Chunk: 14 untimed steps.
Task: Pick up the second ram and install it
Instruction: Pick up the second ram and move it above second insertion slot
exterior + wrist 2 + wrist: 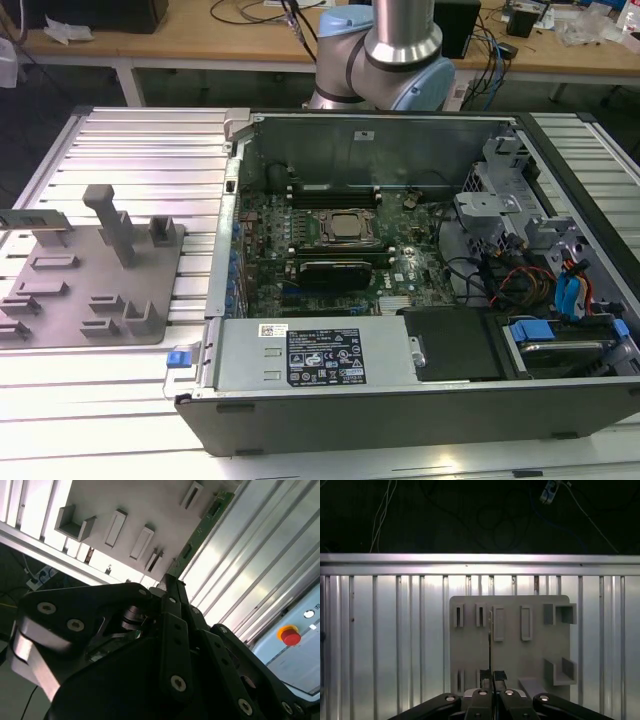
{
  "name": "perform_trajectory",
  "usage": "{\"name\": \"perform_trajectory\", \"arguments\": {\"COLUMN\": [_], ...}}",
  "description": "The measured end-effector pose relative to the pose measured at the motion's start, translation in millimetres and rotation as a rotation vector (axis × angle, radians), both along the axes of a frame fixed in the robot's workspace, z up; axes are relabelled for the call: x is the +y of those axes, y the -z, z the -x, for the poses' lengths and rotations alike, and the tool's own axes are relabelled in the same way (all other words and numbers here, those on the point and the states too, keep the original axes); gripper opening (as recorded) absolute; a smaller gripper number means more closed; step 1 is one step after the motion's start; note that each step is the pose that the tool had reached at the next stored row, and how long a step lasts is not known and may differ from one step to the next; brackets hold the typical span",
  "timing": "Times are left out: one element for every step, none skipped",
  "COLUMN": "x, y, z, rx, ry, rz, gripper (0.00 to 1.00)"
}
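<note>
At the exterior view's left edge, the ram (35,220) shows its flat side with its long edge level, over the far left end of the plate (95,300). It looks raised off the plate, but I cannot tell whether it touches any block there.

In the first wrist view the gripper (491,675) points toward the plate (470,650) and is clenched on the ram (490,640). A pad (485,675) presses on each face. The stick appears edge-on as a thin line reaching out from the fingertips over the plate, and its far end lies just beside a slot block (497,625).

In the second wrist view the gripper (169,587) grips one end of the green ram (200,535). The ram runs out along the plate's (150,510) edge, with the table's slats beyond it.

Further right on the plate in the exterior view stands a tall grey block (110,215), with lower blocks around it. Just beside the plate on the slatted table (150,140) lies the open case (300,400), with the motherboard (300,230) and its socket (345,228) showing. Behind the case, well apart from the plate, the arm (385,50) rises from its base joint straight out of the top of the view.
</note>
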<state>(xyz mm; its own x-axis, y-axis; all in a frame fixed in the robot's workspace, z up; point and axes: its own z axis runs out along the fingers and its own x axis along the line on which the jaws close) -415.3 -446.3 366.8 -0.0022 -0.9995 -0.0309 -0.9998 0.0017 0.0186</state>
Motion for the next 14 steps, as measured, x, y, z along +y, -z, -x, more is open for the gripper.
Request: {"name": "perform_trajectory", "arguments": {"x": [0.0,0.0,0.0,0.0,0.0,0.0,0.0,0.0,0.0,0.0,0.0,0.0,0.0,0.0], "y": [-2.2,-4.3,-8.3,-11.6,-15.2,-17.9,-22.0,-27.0,-29.6,-31.9,-34.8,-37.0,-41.7,-46.6], "z": [0.0,0.0,0.0,0.0,0.0,0.0,0.0,0.0,0.0,0.0,0.0,0.0,0.0,0.0], "rx": [0.0000,0.0000,0.0000,-0.0001,0.0000,0.0000,0.0000,0.0000,0.0000,0.0000,-0.0001,0.0000,0.0001,-0.0001], "ry": [0.000,0.000,0.000,0.000,0.000,0.000,0.000,0.000,0.000,0.000,0.000,0.000,0.000,0.000], "rz": [-0.0002,-0.0005,-0.0012,-0.0017,-0.0020,-0.0024,-0.0026,-0.0032,-0.0036,-0.0038,-0.0040,-0.0040,-0.0044,-0.0052], "gripper": [0.09,0.09,0.09,0.09,0.09,0.09,0.09,0.09,0.09,0.09,0.09,0.09,0.09,0.09]}}
